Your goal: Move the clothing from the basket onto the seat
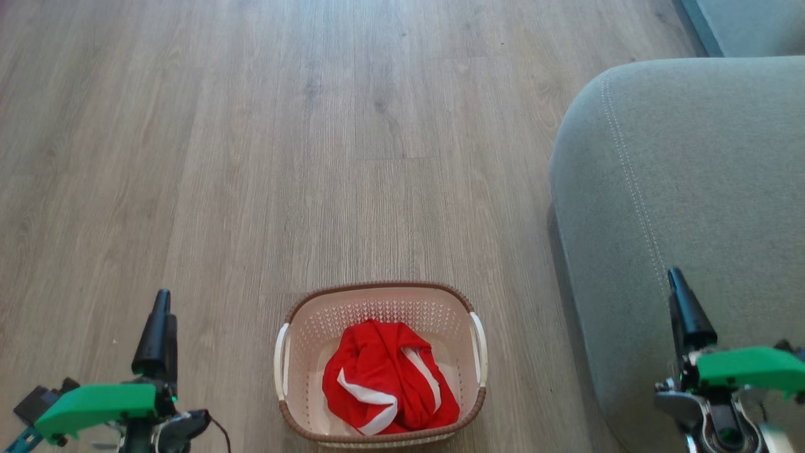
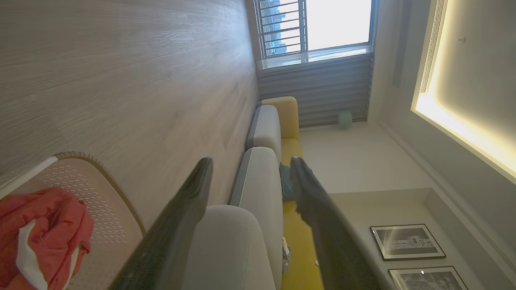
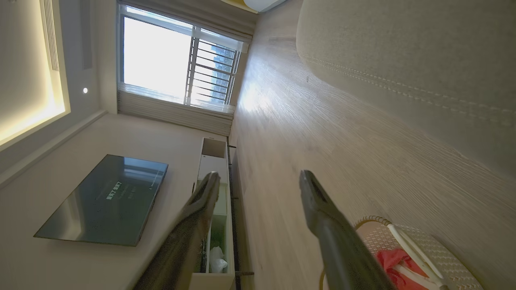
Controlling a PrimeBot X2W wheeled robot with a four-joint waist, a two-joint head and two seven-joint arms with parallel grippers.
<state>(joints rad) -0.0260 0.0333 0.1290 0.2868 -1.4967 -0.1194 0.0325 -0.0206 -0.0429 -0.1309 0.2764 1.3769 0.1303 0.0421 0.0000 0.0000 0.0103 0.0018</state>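
Head view gives you the layout: the basket [image 1: 377,308] stands on the wooden floor [image 1: 251,157], and the clothing [image 1: 387,377] lies inside it as one crumpled red bundle with white bands, heaped toward the basket's near wall. The seat [image 1: 692,189] rises just right of the basket with a strip of floor between them. Nothing red lies on the part you can see, so I judge the transfer not yet begun.

Your left gripper [image 1: 162,302] hovers well to the left of the basket and your right gripper [image 1: 677,280] well to its right. Each wrist view shows two dark fingers [image 2: 181,209] spread wide with nothing between them. Both grippers point forward past the basket rather than down into it. That reads as a ready pose, parked on either side so the basket's inside is open to view.

The clothing sits between your two tools, touched by neither. In the left wrist view the red bundle lies off to the side of the fingers, not ahead of them. In the right wrist view a corner of the basket with a scrap of red shows beside one finger. Either gripper would have to swing in toward the basket and tip downward before closing on fabric. The right one likely suits the carry, since the seat is on the basket's right.
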